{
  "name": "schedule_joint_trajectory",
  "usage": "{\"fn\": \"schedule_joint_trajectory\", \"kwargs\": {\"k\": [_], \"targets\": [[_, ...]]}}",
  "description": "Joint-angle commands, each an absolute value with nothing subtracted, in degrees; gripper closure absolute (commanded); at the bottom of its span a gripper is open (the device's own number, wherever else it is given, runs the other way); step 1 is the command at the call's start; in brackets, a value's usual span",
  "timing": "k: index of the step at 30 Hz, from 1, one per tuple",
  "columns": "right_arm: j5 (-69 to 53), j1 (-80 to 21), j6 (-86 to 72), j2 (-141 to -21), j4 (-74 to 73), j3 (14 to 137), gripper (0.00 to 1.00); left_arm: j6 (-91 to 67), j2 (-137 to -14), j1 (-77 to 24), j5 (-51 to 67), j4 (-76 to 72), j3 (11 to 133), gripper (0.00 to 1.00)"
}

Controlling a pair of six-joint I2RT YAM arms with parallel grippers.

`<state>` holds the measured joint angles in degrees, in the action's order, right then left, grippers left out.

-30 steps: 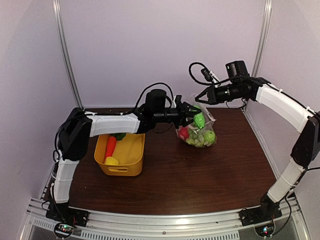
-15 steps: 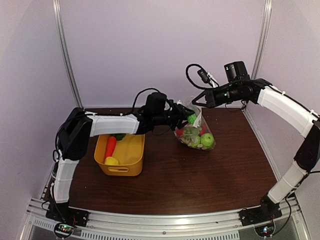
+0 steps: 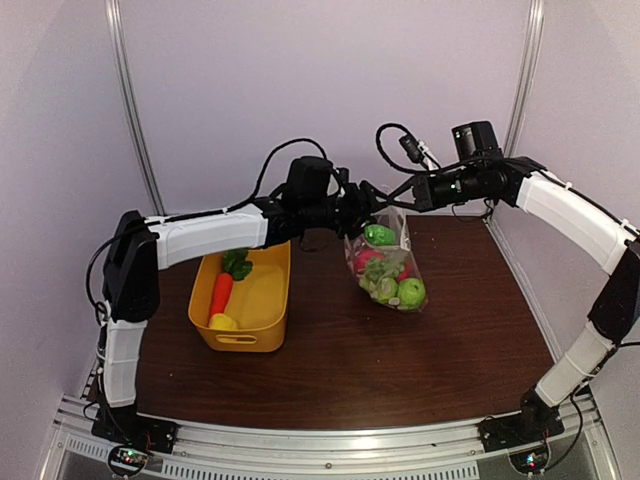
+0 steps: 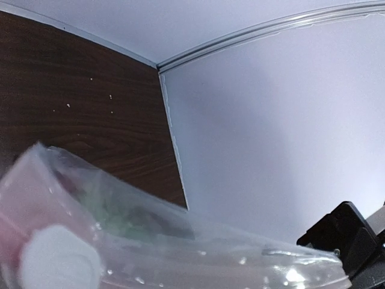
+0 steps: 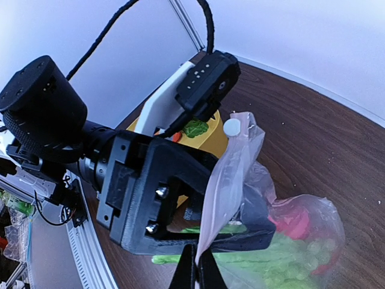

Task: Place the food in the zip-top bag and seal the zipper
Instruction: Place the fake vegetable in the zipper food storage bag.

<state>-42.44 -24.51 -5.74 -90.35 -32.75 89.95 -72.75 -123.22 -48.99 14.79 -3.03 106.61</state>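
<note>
The right gripper (image 5: pixel 195 269) pinches the rim of the zip-top bag (image 3: pixel 388 268), hanging it near the desk's far edge. The left gripper (image 3: pixel 367 208) sits at its mouth, open, though whether still opening I cannot tell. It is best withdrawn straight, without snagging plastic.

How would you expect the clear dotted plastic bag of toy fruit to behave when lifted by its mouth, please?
Probably floppy: the clear dotted plastic bag droops slack from the right tool. Likely bottom-heavy, apt to swing: the toy fruit pools low.
</note>
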Motion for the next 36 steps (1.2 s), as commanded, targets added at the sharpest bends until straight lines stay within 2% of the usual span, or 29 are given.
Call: {"fn": "schedule_joint_trajectory", "kwargs": {"k": [1,8,9,11,14,16,17,18,21,25,31,34,36], "targets": [[-42.89,-22.99,-7.14,-90.36,-30.72,91.44,1.00,-67.08,-119.36,-49.39,15.48,1.39,108.42,0.29],[-42.91,-22.06,-7.81,-90.87,-30.24,91.58,1.00,-63.46,-116.46,-49.39,15.81,1.37,107.08,0.26],[-42.77,-22.06,-7.77,-90.92,-30.25,91.56,1.00,-62.52,-116.18,-49.38,16.71,0.47,107.22,0.22],[-42.72,-21.81,-7.69,-91.02,-30.43,91.91,1.00,-58.65,-115.53,-49.48,19.29,-1.88,108.14,0.21],[-42.51,-21.06,-7.32,-90.62,-30.54,92.79,1.00,-49.88,-113.38,-49.33,20.84,6.23,110.75,0.20],[-42.09,-19.96,-6.49,-90.72,-31.35,94.12,1.00,-41.61,-111.10,-48.72,15.70,18.62,112.40,0.13],[-41.96,-19.10,-6.05,-90.85,-31.82,94.83,1.00,-37.96,-109.14,-48.32,10.91,23.43,111.58,0.05],[-41.94,-18.21,-5.91,-91.04,-32.05,95.39,1.00,-34.63,-106.96,-48.03,5.35,27.02,109.47,0.03],[-41.73,-15.94,-5.81,-91.20,-32.12,96.13,1.00,-29.70,-98.56,-46.58,-11.28,30.65,96.77,0.02],[-41.04,-15.33,-5.59,-90.78,-31.42,95.28,1.00,-29.82,-90.95,-42.43,-13.99,36.39,86.75,0.02],[-42.01,-15.36,-6.35,-91.04,-30.51,94.05,1.00,-34.84,-89.74,-42.18,-18.93,51.79,80.68,0.20],[-42.30,-15.37,-6.58,-91.06,-30.06,93.36,1.00,-37.04,-87.89,-42.13,-16.67,52.34,75.37,0.32],[-42.60,-15.32,-6.83,-91.04,-29.89,93.24,1.00,-37.63,-87.10,-42.14,-14.81,52.58,72.66,0.35]]}}
